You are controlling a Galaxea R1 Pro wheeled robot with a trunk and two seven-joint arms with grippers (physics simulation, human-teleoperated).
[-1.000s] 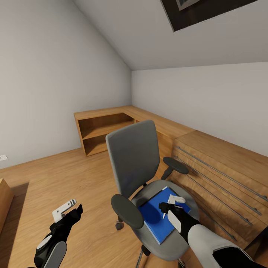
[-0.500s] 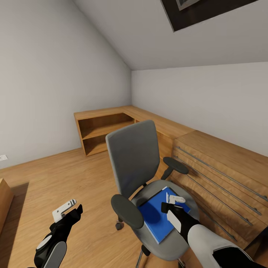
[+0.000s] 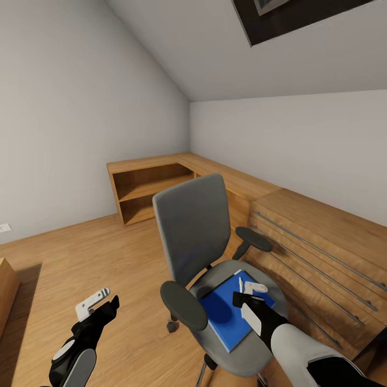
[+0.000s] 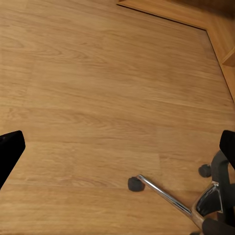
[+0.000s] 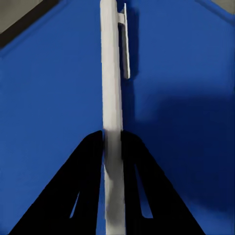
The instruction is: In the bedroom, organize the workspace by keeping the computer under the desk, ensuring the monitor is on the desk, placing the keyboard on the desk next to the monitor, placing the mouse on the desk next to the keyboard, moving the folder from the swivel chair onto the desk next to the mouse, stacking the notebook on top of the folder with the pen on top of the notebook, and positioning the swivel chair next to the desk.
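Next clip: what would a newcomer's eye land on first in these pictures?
The grey swivel chair in the middle of the room, with the bright-blue folder lying on its seat. The right gripper is down over the folder, and the right wrist view shows its jaws shut on the white pen against the blue cover. The left gripper hangs open over bare wood floor beside the chair.

The swivel chair stands on the wood floor; the folder lies on its seat, apparently flat.
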